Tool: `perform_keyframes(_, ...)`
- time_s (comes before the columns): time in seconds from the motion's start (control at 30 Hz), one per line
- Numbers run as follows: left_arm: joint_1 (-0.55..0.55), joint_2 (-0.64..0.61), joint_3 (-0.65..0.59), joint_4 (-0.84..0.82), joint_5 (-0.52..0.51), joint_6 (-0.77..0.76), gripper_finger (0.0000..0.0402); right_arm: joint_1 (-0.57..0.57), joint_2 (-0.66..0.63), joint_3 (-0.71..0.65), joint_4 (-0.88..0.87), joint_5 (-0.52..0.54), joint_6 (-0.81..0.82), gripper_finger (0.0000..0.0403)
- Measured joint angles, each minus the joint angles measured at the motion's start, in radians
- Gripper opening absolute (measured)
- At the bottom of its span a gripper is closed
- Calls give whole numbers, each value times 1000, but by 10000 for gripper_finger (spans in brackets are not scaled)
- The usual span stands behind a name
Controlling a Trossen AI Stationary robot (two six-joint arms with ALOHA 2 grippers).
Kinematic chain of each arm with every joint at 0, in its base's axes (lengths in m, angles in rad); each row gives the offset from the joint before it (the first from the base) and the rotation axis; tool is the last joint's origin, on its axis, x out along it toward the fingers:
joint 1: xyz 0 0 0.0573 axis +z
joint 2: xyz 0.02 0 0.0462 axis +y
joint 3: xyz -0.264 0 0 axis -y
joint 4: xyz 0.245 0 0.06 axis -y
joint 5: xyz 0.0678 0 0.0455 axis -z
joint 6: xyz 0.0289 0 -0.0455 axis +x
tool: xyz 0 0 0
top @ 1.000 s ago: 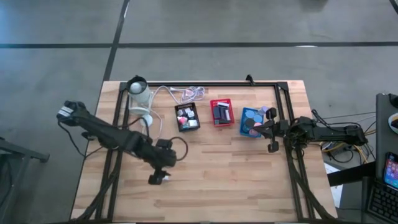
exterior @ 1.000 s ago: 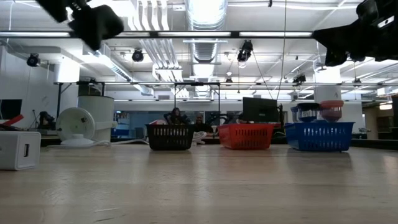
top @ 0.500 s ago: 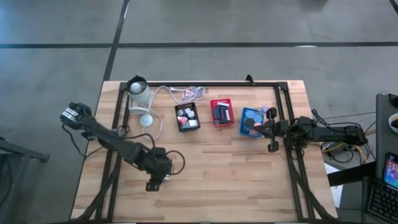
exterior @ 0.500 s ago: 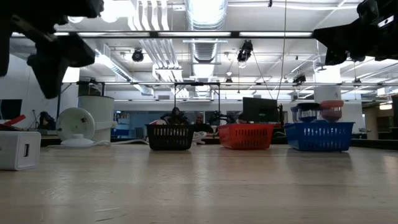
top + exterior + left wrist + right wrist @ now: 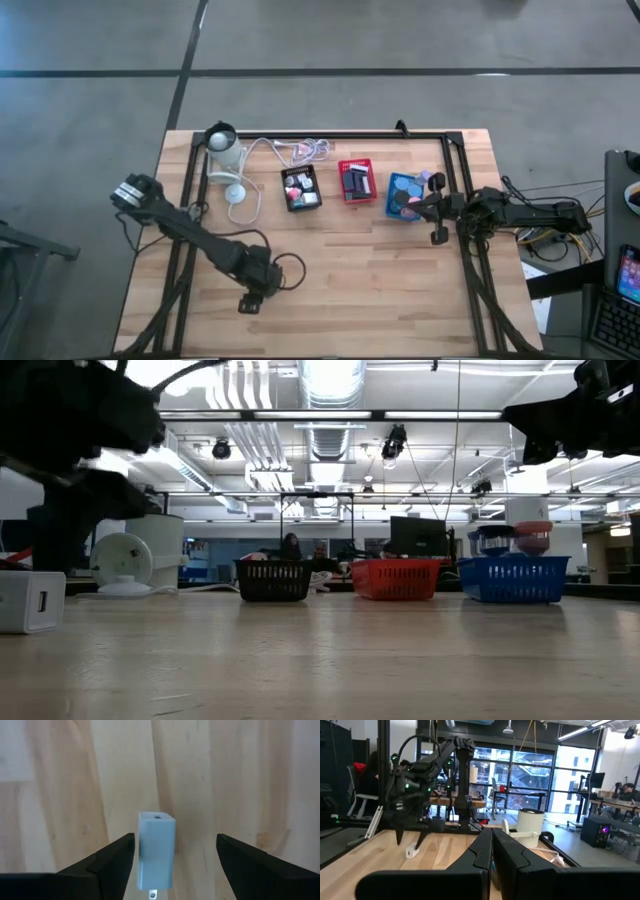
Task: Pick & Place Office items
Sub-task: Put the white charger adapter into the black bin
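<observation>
A small white block point(image 5: 156, 851) with a metal prong at one end lies flat on the wood near the table's front left; it also shows in the low view point(image 5: 30, 601). My left gripper point(image 5: 175, 840) hangs just above it, pointing steeply down. It is open, with one finger on either side of the block and not touching it. In the high view this gripper point(image 5: 248, 301) covers the block. Other office items lie in the black tray point(image 5: 301, 188), red tray point(image 5: 356, 181) and blue tray point(image 5: 405, 196). My right gripper point(image 5: 491, 845) waits shut beside the blue tray.
The three mesh trays stand in a row at the table's far middle. A white coiled cable point(image 5: 300, 151) and a white round device point(image 5: 222, 143) lie at the far left. Black frame rails point(image 5: 183, 230) run along both sides. Bare wood lies between the trays and the near edge.
My left gripper has come down from high above the table and moved a little toward the near edge. Its open fingers now stand low over the white block. The block has not moved.
</observation>
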Motion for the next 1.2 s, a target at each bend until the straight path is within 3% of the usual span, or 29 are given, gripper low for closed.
perform_keyframes(0.27, 1, 63, -1, 0, 7, 34, 283, 0, 0, 0, 1, 0, -2, 8)
perform_keyframes(0.4, 1, 65, -1, 5, 7, 43, 264, 0, 0, 0, 2, 3, -3, 8)
perform_keyframes(0.53, 1, 66, -1, 6, -2, 59, 215, 0, 0, 0, 2, 23, -4, 8)
perform_keyframes(0.73, 2, 66, -1, 6, -3, 79, 104, 0, 0, 0, 2, 26, -2, 8)
perform_keyframes(0.83, 11, 59, -1, 2, 8, 74, 100, 0, 0, 0, 2, 26, 0, 8)
perform_keyframes(1.07, 30, -76, 2, -2, 4, 137, 100, 0, 0, 0, 3, 26, 0, 8)
perform_keyframes(1.2, 57, -224, 2, 3, -65, 211, 100, 0, 0, 0, 3, 26, 0, 8)
